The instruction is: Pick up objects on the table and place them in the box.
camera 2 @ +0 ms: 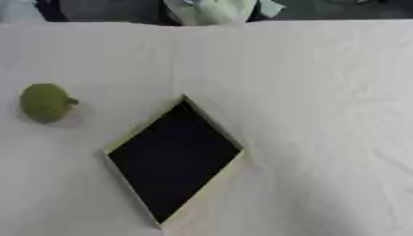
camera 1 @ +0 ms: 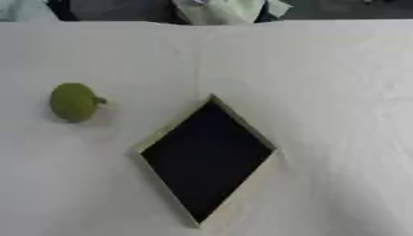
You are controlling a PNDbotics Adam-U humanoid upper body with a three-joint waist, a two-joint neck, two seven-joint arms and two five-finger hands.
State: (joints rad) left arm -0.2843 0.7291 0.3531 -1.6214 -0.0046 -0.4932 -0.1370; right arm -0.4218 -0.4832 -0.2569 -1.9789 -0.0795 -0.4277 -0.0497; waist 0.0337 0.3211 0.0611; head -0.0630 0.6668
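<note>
A green round fruit (camera 1: 74, 102) with a short stem on its right side lies on the white table at the left. To its right, in the middle of the view, stands the box (camera 1: 171, 130), a pale-rimmed open container turned like a diamond, its inside dark with nothing visible in it. The fruit sits apart from the box's left corner. Neither of my hands shows in either view.
A white cloth (camera 1: 339, 92) with soft wrinkles covers the table. The table's far edge (camera 1: 121, 22) runs along the top, with a person in pale clothing (camera 1: 222, 10) beyond it.
</note>
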